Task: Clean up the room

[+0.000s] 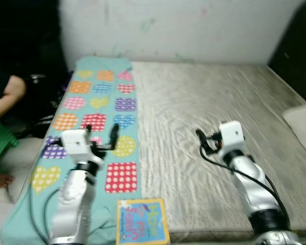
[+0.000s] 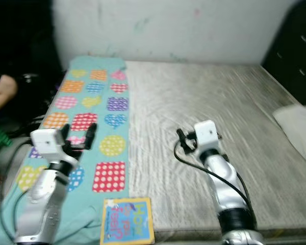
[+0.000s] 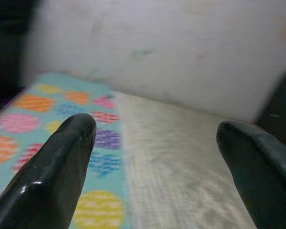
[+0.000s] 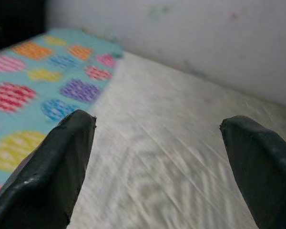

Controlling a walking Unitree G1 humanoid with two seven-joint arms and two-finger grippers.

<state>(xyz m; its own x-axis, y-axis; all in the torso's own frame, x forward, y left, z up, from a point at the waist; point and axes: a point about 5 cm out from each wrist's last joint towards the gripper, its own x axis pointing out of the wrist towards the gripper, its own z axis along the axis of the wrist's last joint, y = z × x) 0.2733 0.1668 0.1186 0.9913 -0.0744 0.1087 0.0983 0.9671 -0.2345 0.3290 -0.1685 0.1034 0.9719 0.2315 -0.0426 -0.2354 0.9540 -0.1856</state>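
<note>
teal blanket (image 1: 99, 109) with bright hearts covers the bed's (image 1: 214, 102) left side. a book (image 1: 142, 221) lies at the near edge, to the right of the left gripper (image 1: 106, 137); both it and the right gripper (image 1: 200, 139) hover wide apart.

Teal blanket (image 1: 99, 109), multicoloured dotted hearts; grey mattress (image 1: 209, 102); yellow-blue book (image 1: 142, 222).

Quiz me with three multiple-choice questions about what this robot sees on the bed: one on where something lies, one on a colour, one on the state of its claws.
1. Where does the book lie?
A. near edge of the bed
B. against the wall
C. on the pillow

2. What is the patterned blanket's background colour?
A. red
B. teal
C. black

3. How are the left gripper and right gripper?
A. both open
B. both shut
C. holding the book

Answers: 1 A, it lies by the robot's arms; 2 B, teal surrounds the dotted shapes; 3 A, fingers stand wide apart, nothing between.
</note>
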